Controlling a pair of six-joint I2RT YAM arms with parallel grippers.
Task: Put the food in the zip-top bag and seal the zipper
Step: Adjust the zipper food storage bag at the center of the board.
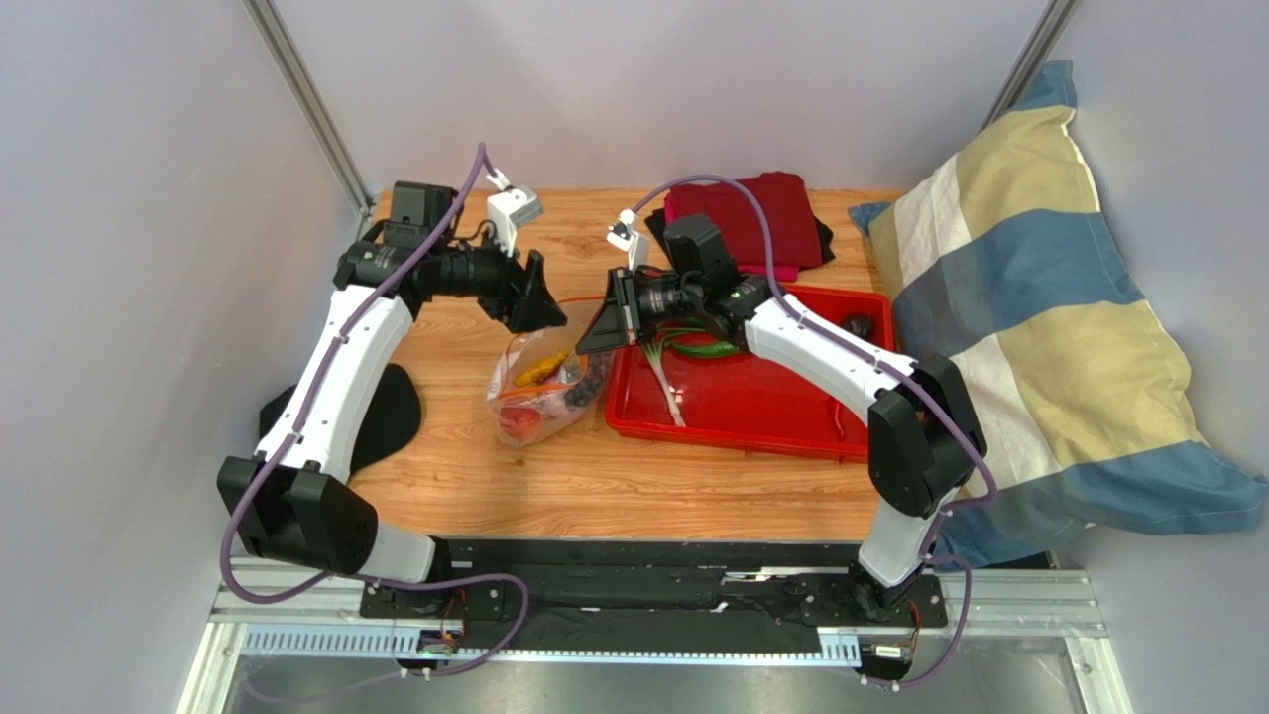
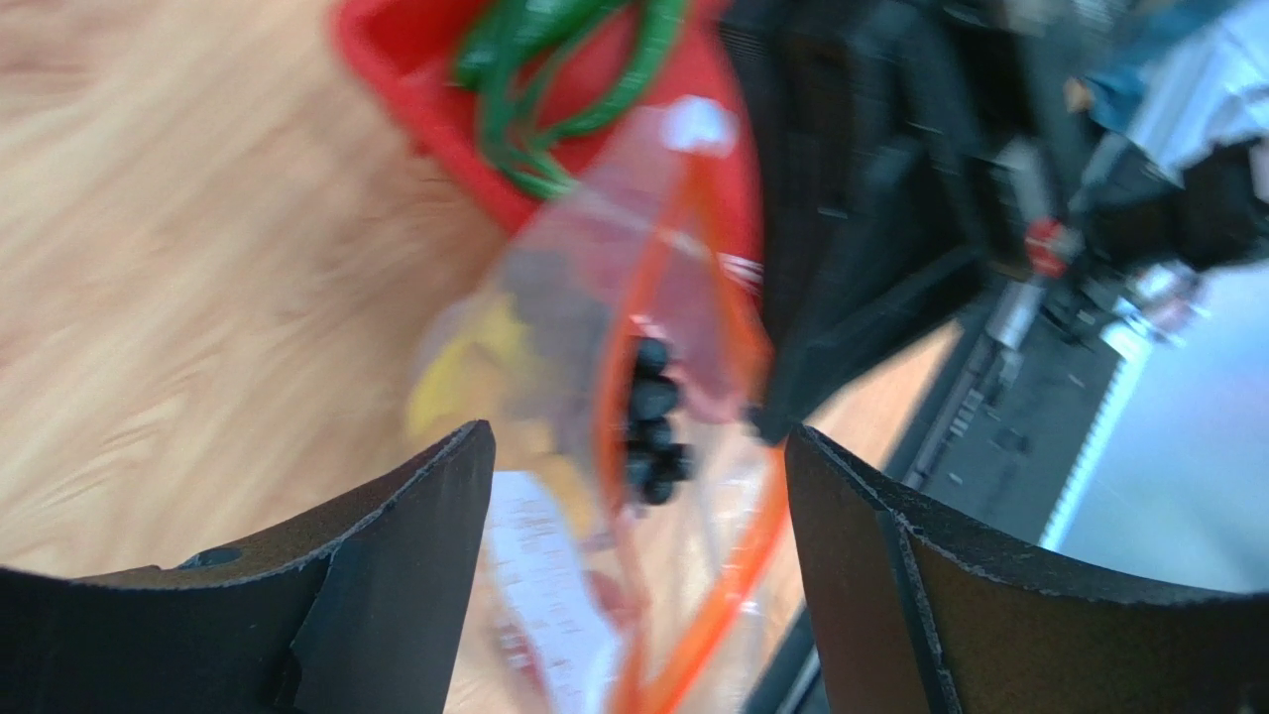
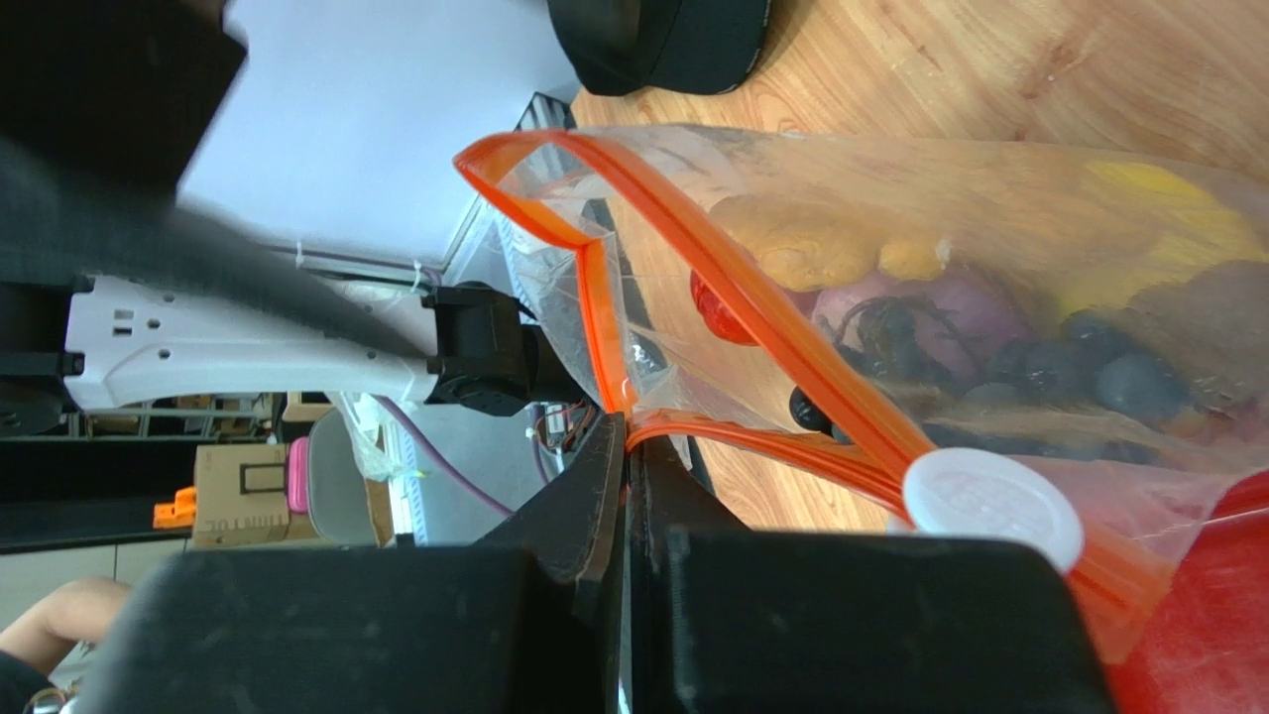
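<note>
The clear zip-top bag [image 1: 539,390] lies on the wooden table, left of the red tray, with its mouth open. Inside it I see a dark grape bunch [image 2: 653,424], a yellow fruit [image 3: 1177,223], a knobbly yellow piece [image 3: 805,246], a purple onion [image 3: 894,320] and a red piece [image 3: 715,313]. The two sides of the red-orange zipper [image 3: 745,283] stand apart. My right gripper [image 3: 626,435] is shut on one zipper strip at the mouth's edge [image 1: 603,330]. My left gripper [image 2: 638,436] is open above the bag's mouth [image 1: 539,298], holding nothing. The white label [image 2: 529,573] shows.
The red tray [image 1: 775,409] holds green string-like pieces [image 2: 566,89] and a dark item at its far right corner. A dark red cloth [image 1: 752,216] lies behind it. A striped pillow [image 1: 1043,327] is at the right and a black pad [image 1: 390,417] at the left.
</note>
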